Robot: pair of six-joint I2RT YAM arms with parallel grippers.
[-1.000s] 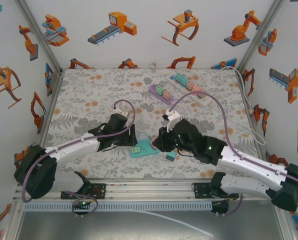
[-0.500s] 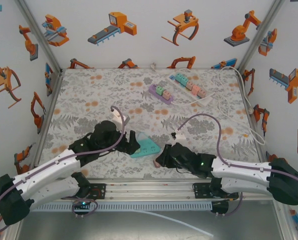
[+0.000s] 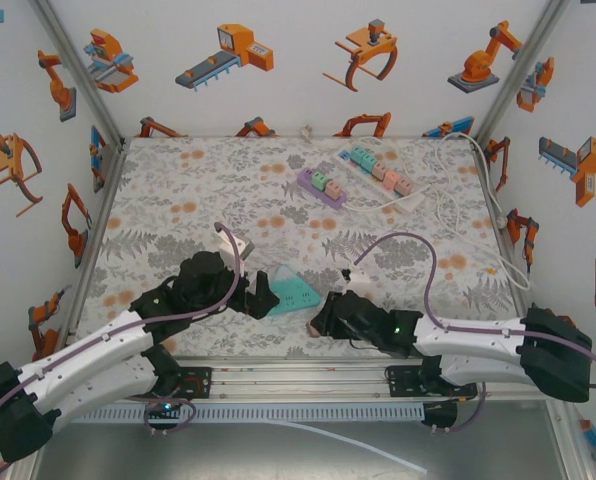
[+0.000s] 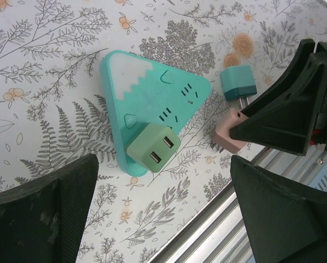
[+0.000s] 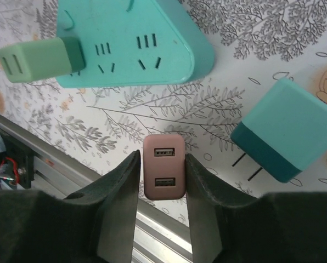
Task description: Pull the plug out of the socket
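The teal triangular socket (image 3: 290, 288) (image 4: 152, 98) (image 5: 136, 44) lies flat near the table's front edge. A pale green plug (image 4: 153, 148) (image 5: 34, 60) sits in its near corner. My right gripper (image 3: 323, 318) (image 5: 162, 158) is to the right of the socket, over the front edge. It is shut on a pink plug (image 5: 163, 174) (image 4: 228, 137) that is clear of the socket, USB ports facing the wrist camera. A teal plug (image 5: 287, 137) (image 4: 238, 82) lies loose beside it, prongs showing. My left gripper (image 3: 258, 296) (image 4: 163, 219) is open wide, just near-left of the socket, with nothing between its fingers.
The aluminium rail (image 3: 298, 375) (image 5: 54, 159) runs along the table's front edge, right under both grippers. At the back right lie a purple power strip (image 3: 320, 185), a white strip with coloured plugs (image 3: 378, 170) and white cables (image 3: 458, 215).
My left gripper let go of the socket, opened wide and rose. The right gripper lowered the pink plug, already off the socket, towards the front edge. The socket shifted slightly.
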